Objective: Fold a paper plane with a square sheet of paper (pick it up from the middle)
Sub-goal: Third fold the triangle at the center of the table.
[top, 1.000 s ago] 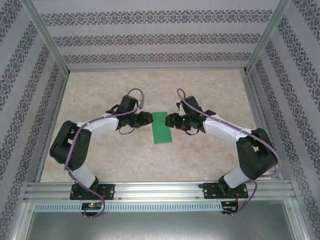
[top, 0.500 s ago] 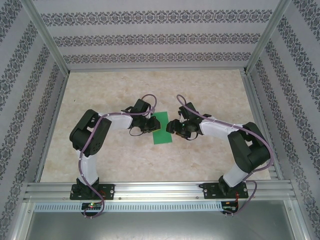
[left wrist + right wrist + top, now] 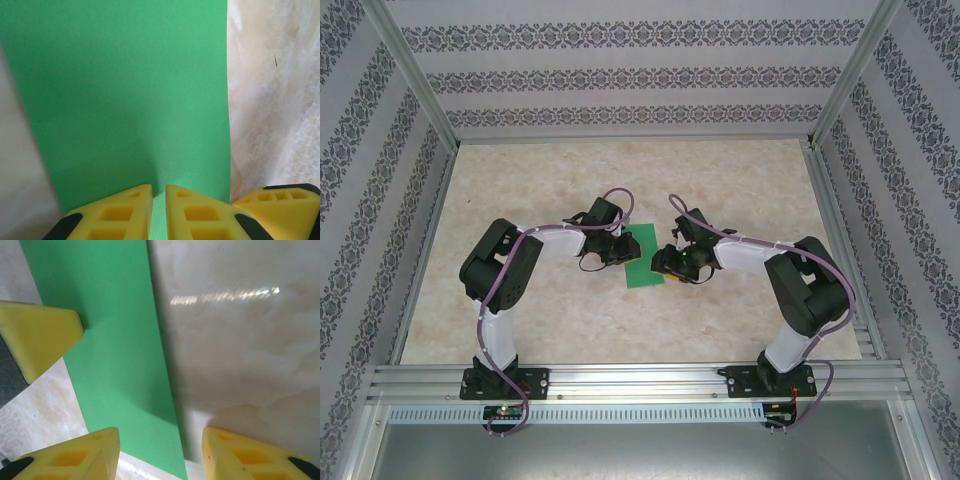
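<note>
From above, the thin bright green square sheet of paper [image 3: 642, 262] lies flat near the middle of the pale marbled table [image 3: 740, 180]. It shows as a narrow rectangle rather than a square, so it has probably been folded in half once. A second ago both arms stood off to either side of it. The left gripper [image 3: 620, 250] has since swung in onto the sheet's left edge, and the right gripper [image 3: 665, 262] has just slid in against its lower right edge. Both tools are now at the paper, which suggests the pick-up is beginning.

The left wrist camera looks down on smooth, matte green paper [image 3: 130, 90] with a crisp straight right edge. The left gripper [image 3: 159, 215] has its yellow, honeycomb-moulded fingers drawn together to a slit with a sliver of green in it. A faint shaded line rises from that slit, but it is only a shadow on the flat sheet. One finger [image 3: 280, 200] of the right gripper sits just beside them.

In the right wrist view, the right gripper [image 3: 160, 455] stands with its jaws well apart, straddling the sheet's long edge. One jaw is over green paper and the other over glossy table, and nothing is held between them.
</note>
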### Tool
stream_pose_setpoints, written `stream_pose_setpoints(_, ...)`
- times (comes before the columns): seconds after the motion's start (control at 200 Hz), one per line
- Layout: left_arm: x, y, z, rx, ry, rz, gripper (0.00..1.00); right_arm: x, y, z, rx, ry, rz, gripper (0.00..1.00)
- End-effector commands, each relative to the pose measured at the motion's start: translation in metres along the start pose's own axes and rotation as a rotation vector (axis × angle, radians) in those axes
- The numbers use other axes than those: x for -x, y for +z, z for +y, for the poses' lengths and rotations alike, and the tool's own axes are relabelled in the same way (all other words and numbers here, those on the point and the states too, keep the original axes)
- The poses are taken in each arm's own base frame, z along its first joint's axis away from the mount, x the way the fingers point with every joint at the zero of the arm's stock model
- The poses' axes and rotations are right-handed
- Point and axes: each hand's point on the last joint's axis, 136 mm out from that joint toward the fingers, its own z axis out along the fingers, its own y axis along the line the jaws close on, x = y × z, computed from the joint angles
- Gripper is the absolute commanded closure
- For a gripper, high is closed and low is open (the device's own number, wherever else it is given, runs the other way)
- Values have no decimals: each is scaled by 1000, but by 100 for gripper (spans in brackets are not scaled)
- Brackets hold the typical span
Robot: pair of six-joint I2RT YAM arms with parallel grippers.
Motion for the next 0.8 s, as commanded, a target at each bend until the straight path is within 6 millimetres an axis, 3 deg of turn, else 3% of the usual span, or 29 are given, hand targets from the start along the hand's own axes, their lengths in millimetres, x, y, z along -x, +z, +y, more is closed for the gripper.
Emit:
stream_pose_setpoints(0.0, -11, 10, 31, 105, -33, 27, 83, -6, 4, 9, 32, -24, 34, 53)
stream_pose_setpoints(0.355, -12, 11, 31, 104, -33, 28, 84, -11, 0, 21, 121, -26, 18, 59)
stream_pose_setpoints(0.599, -10, 9, 26, 86, -30, 23, 84, 1, -13, 17, 154, 48, -69, 72)
stream_pose_setpoints(0.794, -5, 5, 11, 43, -13, 18, 84, 3, -19, 16, 161, 80, -97, 92)
